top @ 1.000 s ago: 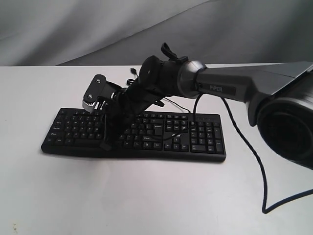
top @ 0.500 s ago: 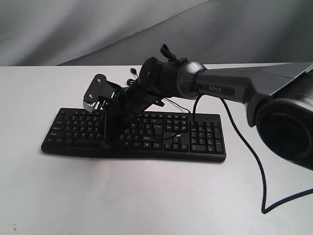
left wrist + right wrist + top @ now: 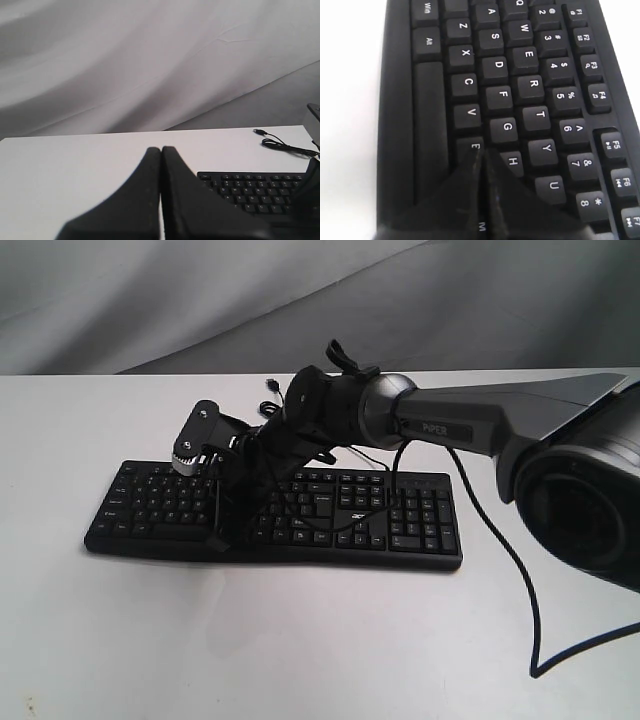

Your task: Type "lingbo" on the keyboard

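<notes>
The black keyboard point(image 3: 150, 505) lies flat in the middle of a plain white surface point(image 3: 300, 640), and a grey draped cloth point(image 3: 300, 300) closes off the room at the far edge. The right pincer point(image 3: 480, 152) is closed on nothing, tip down over the keys beside G and H on the keyboard's left half; whether it presses one cannot be told. The left pincer point(image 3: 161, 149) is likewise closed and empty, above bare surface.

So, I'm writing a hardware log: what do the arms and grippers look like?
The right arm is grey with a black wrist, white PIPER lettering and a loose black cable. Both the left gripper and right gripper have black, wedge-shaped fingers.
</notes>
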